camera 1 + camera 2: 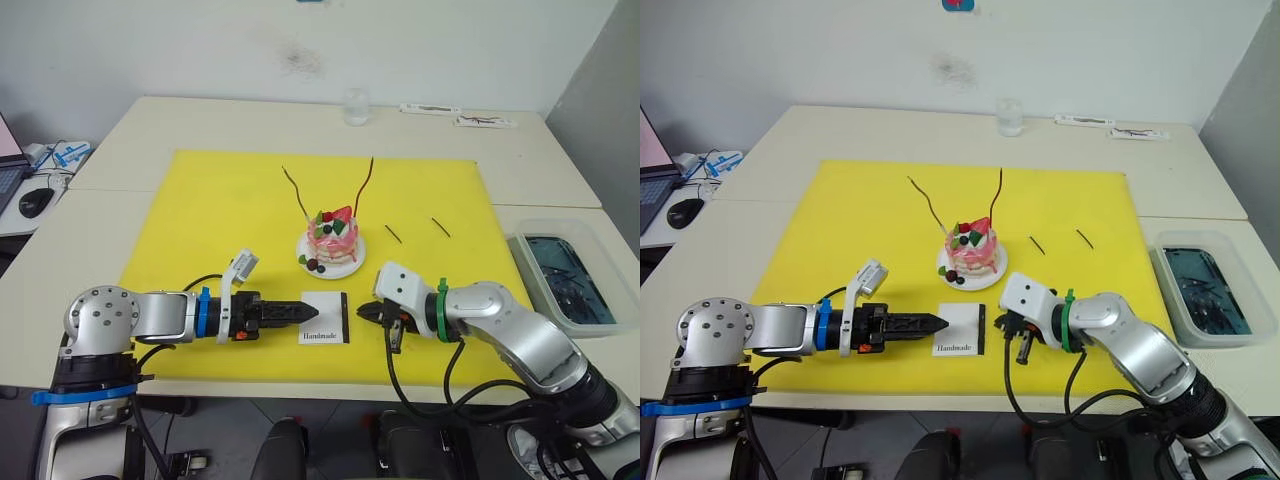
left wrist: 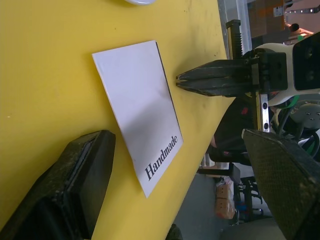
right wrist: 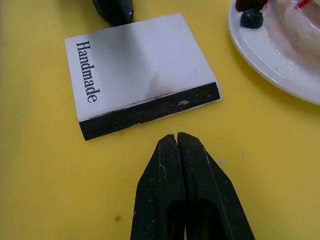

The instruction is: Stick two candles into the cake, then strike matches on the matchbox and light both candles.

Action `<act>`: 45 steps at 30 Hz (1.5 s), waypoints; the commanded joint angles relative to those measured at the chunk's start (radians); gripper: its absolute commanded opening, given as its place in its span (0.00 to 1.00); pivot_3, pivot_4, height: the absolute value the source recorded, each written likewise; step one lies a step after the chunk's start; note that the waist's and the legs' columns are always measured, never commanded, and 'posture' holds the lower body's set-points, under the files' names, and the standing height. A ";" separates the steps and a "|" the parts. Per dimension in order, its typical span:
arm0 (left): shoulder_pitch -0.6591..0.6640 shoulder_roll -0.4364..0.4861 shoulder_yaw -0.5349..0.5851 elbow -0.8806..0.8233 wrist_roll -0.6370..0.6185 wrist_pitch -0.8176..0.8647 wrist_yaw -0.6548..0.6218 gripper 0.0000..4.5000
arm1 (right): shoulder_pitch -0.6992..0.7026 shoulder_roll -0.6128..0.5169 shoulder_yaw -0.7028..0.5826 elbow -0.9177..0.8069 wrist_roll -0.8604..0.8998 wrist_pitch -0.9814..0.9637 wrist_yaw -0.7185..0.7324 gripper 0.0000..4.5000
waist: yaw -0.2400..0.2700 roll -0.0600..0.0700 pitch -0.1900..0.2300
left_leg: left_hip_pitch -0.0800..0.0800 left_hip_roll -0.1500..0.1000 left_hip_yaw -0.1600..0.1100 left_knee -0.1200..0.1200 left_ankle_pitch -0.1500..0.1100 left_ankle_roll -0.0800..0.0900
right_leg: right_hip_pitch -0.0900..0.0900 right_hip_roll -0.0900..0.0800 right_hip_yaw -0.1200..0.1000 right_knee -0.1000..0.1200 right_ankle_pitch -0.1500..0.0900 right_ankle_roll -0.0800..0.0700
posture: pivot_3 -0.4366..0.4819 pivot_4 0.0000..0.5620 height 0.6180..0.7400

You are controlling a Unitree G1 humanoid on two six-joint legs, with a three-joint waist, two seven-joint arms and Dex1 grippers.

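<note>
The cake (image 1: 333,240) sits on its white plate (image 1: 303,260) in the middle of the yellow mat (image 1: 220,210). Both candles (image 1: 295,190) (image 1: 366,180) stand in it, leaning outward, with no flame. Two matches (image 1: 393,234) (image 1: 441,227) lie on the mat right of the cake. The matchbox (image 1: 325,318) lies flat in front of the cake, black strip on its right side. My left gripper (image 1: 316,311) points at the box's left edge; the left wrist view shows its fingers (image 2: 65,190) spread apart, holding nothing. My right gripper (image 3: 176,136) is shut and empty, its tip just short of the strip.
A glass (image 1: 356,105) and two white strips (image 1: 430,108) (image 1: 487,122) lie at the table's back. A clear bin of dark liquid (image 1: 567,280) stands at the right edge. A mouse (image 1: 36,202) and laptop are on the left desk.
</note>
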 commanded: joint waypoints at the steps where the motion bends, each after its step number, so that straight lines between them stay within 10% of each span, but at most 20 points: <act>1: -0.011 -0.025 -0.016 0.007 0.016 0.006 0.013 1.00 | 0.009 -0.001 0.001 -0.005 -0.020 -0.032 0.008 0.01 | 0.000 0.000 0.000 | 0.000 0.000 0.000 0.000 0.000 0.000 | 0.000 0.000 0.000 0.000 0.000 0.000 | 0.48 0.27 1.00; 45: 0.060 -0.134 -0.027 -0.036 0.230 0.000 -0.086 1.00 | -0.034 0.186 0.087 0.123 -0.145 -0.128 0.058 0.01 | -0.001 0.006 -0.007 | 0.013 -0.001 0.000 -0.001 0.000 0.000 | 0.012 0.000 0.000 -0.002 -0.002 -0.003 | 0.48 0.27 1.00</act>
